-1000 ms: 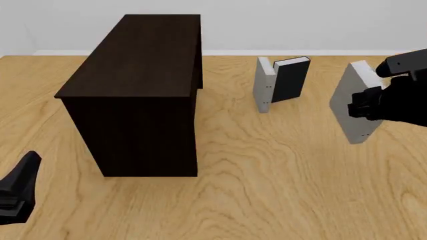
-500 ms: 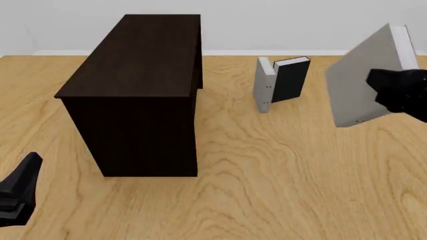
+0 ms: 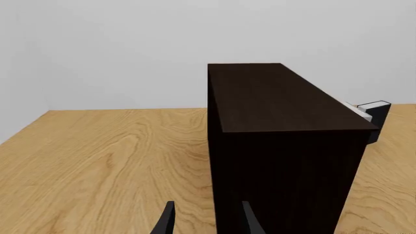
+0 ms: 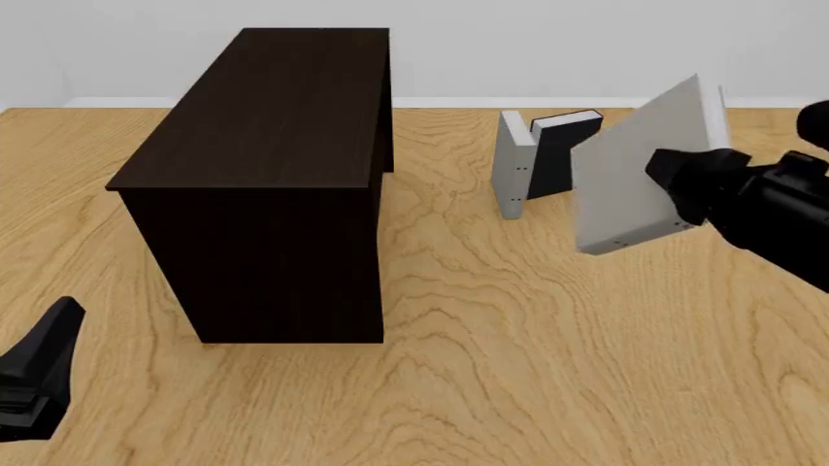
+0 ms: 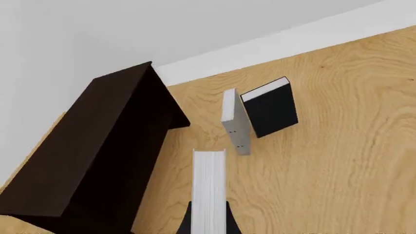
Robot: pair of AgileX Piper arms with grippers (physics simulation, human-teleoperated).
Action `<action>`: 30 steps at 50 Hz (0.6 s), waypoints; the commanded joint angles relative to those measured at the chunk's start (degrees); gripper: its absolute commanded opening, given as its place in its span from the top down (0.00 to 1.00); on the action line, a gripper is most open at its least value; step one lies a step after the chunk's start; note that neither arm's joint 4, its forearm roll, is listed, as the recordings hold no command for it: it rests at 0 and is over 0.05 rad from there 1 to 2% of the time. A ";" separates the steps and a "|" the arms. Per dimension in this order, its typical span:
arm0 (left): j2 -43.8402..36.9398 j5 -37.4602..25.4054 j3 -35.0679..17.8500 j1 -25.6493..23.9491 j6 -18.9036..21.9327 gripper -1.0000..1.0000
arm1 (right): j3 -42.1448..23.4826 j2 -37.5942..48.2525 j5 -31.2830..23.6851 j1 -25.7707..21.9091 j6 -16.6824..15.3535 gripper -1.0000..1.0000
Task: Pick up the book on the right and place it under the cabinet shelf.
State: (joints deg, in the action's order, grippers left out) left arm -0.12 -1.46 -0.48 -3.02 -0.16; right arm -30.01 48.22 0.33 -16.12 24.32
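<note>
Aloft, book (image 4: 635, 170) in right tool (image 4: 680, 184)

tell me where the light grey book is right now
In the front view the book is on the right, held above the table in the right gripper, just in front of the black book.

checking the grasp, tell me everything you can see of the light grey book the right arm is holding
The book is a plain light-grey, thick, nearly square hardcover with white page edges and tiny dark dots near one edge. It is lifted clear of the table, tilted, and clamped at its right edge by the right end effector, whose fingers grip both covers in the right wrist view. It hangs right of the cabinet shelf, in front of the two standing books, touching nothing else.
</note>
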 commanded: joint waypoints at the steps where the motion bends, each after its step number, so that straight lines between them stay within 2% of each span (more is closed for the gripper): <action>1: 0.04 -0.10 -0.05 -0.52 0.01 0.00 | 0.57 4.86 5.49 -2.88 7.20 1.00; 2: 0.04 -0.23 -0.18 -0.52 0.00 0.00 | 1.22 5.18 6.51 -3.86 8.89 1.00; 11: 0.00 -0.09 -0.07 -0.53 -0.01 0.00 | 0.45 9.49 10.38 -5.83 8.72 1.00; 23: -0.06 0.20 0.11 -0.53 0.00 0.00 | 1.36 17.18 18.66 -7.91 11.24 1.00; 30: -0.05 0.16 0.06 -0.53 -0.01 0.00 | 0.12 21.09 20.83 -8.09 10.54 1.00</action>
State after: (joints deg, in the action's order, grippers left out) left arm -0.16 -1.37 -0.45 -3.53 -0.17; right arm -28.49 64.14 16.59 -23.17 32.88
